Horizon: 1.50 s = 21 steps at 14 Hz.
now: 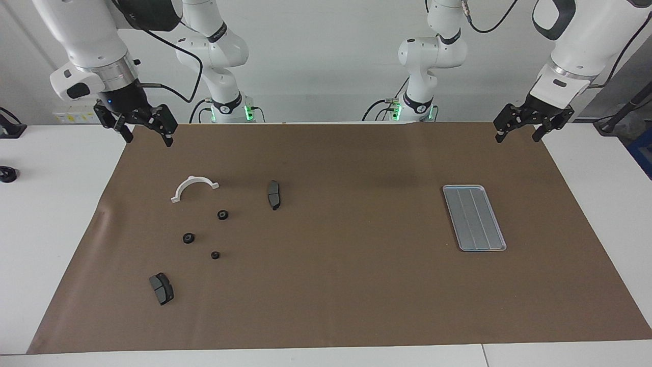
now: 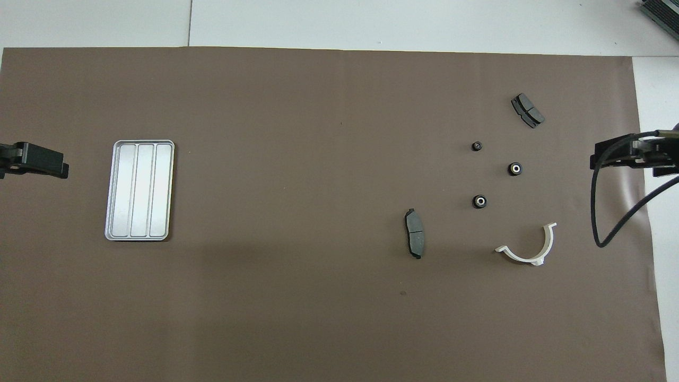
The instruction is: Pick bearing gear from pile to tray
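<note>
gears [image 1: 222, 214] well apart from open right hand [image 1: 147, 133]

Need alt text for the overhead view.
Three tiny black round gears, two dark grey curved pads and a white plastic half-ring lie scattered on brown paper; a flat silver ridged metal tray sits apart, empty.

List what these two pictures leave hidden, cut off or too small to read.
- Overhead view: the left hand and right hand are cut by the frame edges; only their tips show.
- Facing view: both arms' upper links run off the top edge.
- Both views: the three small black gears are too small to show any teeth.
- The tray: its underside is hidden.
</note>
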Available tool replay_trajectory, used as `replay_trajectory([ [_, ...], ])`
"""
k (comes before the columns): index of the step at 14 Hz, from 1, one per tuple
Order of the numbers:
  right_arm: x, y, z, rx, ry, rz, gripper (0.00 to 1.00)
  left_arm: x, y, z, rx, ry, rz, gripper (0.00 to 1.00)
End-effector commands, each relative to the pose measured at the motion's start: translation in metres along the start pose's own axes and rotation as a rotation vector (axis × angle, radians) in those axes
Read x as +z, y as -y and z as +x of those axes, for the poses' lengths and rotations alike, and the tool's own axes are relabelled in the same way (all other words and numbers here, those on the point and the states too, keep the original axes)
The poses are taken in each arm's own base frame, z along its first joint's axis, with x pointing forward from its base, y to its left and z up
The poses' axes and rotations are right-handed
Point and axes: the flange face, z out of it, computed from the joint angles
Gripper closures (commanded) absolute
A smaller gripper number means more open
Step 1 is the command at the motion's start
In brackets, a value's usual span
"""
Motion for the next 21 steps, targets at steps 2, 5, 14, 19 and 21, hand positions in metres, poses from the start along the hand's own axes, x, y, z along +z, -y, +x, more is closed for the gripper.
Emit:
replay_trajectory([
  [2, 0.001, -0.004, 0.001, 0.003, -0.011, 0.004, 0.00, -0.001, 0.003, -0.004, -0.011, -0.010, -0.009, 0.00],
  [5, 0.002, -0.003, 0.001, -0.002, -0.012, 0.004, 0.00, -0.002, 0.004, -0.005, -0.013, -0.013, -0.009, 0.00],
  [14, 0.057, 0.000, 0.009, -0.065, -0.127, 0.025, 0.00, -0.001, 0.004, -0.004, -0.013, -0.012, -0.009, 0.00],
  [19, 0.118, 0.006, 0.043, -0.066, -0.156, 0.023, 0.00, -0.001, 0.004, -0.004, -0.013, -0.012, -0.009, 0.00],
  [21, 0.164, 0.009, 0.052, -0.069, -0.152, 0.021, 0.00, -0.001, 0.004, -0.004, -0.015, -0.012, -0.009, 0.00],
])
